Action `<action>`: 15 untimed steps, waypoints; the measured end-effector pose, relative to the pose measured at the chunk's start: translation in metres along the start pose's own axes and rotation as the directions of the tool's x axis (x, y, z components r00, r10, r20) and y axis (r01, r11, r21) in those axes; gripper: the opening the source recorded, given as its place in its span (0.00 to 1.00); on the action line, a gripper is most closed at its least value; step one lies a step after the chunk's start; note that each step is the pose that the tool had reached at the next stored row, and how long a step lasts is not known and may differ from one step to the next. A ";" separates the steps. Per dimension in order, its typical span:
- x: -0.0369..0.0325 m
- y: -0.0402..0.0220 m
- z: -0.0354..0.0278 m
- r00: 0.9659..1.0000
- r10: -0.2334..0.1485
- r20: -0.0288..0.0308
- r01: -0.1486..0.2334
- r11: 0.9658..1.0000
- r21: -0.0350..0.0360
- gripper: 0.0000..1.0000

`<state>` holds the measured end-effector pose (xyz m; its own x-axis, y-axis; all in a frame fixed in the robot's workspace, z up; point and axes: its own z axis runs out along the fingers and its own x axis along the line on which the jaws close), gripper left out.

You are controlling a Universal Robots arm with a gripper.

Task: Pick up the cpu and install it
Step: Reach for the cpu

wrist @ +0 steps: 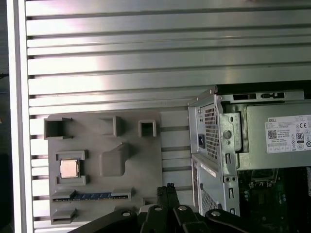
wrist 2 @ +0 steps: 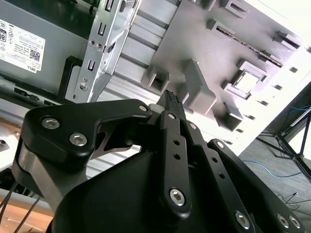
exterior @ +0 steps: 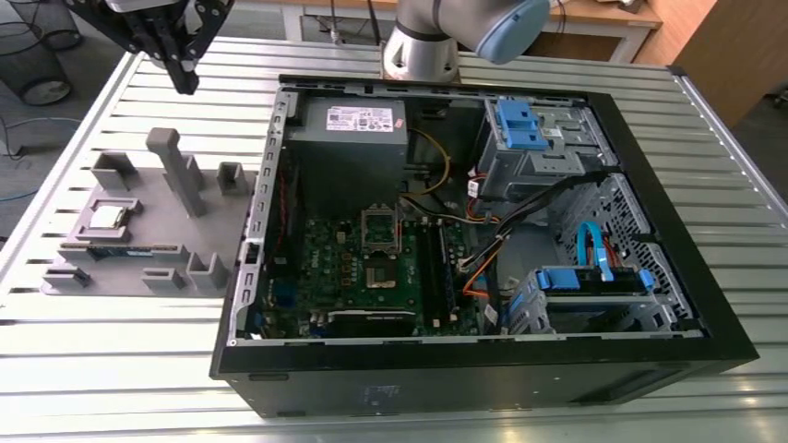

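While the tool [exterior: 186, 85] hangs above the far left part of the counter [exterior: 124, 351] in the exterior view, its fingers are drawn together at the tips and nothing is held between them. In both wrist views the tool [wrist 2: 170, 97] [wrist: 167, 187] shows the same narrow, closed tip pointing down toward the slatted surface.

The cpu [exterior: 109, 217] lies flat in a square recess of a grey tray [exterior: 154, 226] on the counter, at the exterior view's left. It sits nearer than the tool and somewhat further left, well apart from it and untouched. Its pale metal top faces up in the first wrist view [wrist: 69, 168] and in the second wrist view [wrist 2: 246, 82].

A tall post [exterior: 173, 171] rises from the tray just right of the cpu, between the chip and the tool's side of the tray. A memory stick [exterior: 124, 249] lies in a slot just near of the cpu.

To the right of the tray stands an open computer case [exterior: 493, 355], touching or just beside it. Inside, the motherboard [exterior: 332, 268] carries a dark socket [exterior: 378, 270], far to the right of the cpu.
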<state>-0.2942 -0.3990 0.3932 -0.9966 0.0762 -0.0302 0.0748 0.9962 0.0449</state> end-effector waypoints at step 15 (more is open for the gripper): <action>0.0268 -0.0020 -0.0010 1.000 0.000 0.002 0.000 1.000 0.000 0.11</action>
<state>-0.3210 -0.3989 0.3932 -0.9966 0.0763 -0.0319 0.0748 0.9962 0.0449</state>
